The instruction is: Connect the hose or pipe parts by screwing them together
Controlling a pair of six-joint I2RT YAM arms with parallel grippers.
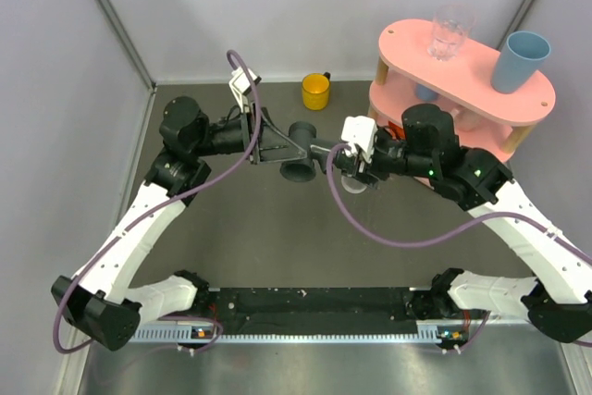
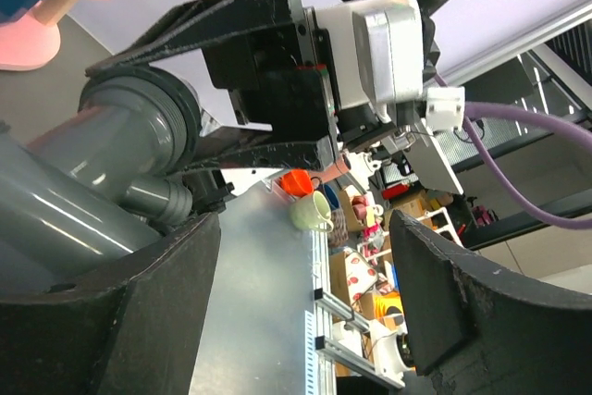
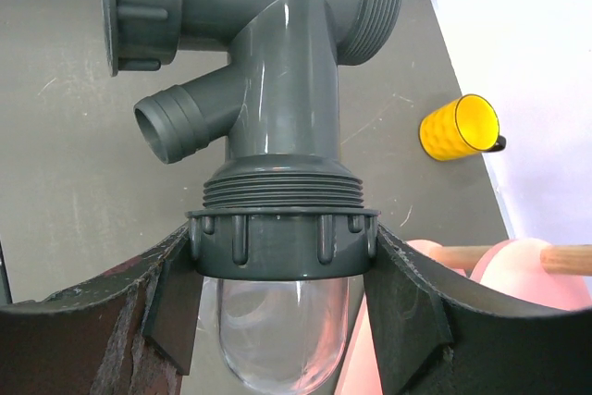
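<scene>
The dark grey T-shaped pipe fitting [image 1: 301,150] [image 3: 277,43] hangs between my two grippers over the middle of the table. Its threaded lower end sits in the grey collar [image 3: 282,242] of the clear tubular piece [image 3: 277,330], with several threads still bare above the collar. My right gripper [image 3: 282,261] [image 1: 348,173] is shut on that collar, one finger on each side. My left gripper [image 2: 305,265] [image 1: 277,147] is open with nothing in the gap. The fitting [image 2: 102,164] lies beside and behind its left finger [image 2: 120,321]; whether they touch is unclear.
A yellow cup [image 1: 315,92] [image 3: 458,127] stands at the back of the table. A pink two-level shelf [image 1: 546,99] at the back right carries a clear glass [image 1: 450,32] and a blue cup [image 1: 521,62]. Purple cables [image 1: 388,233] loop from both wrists.
</scene>
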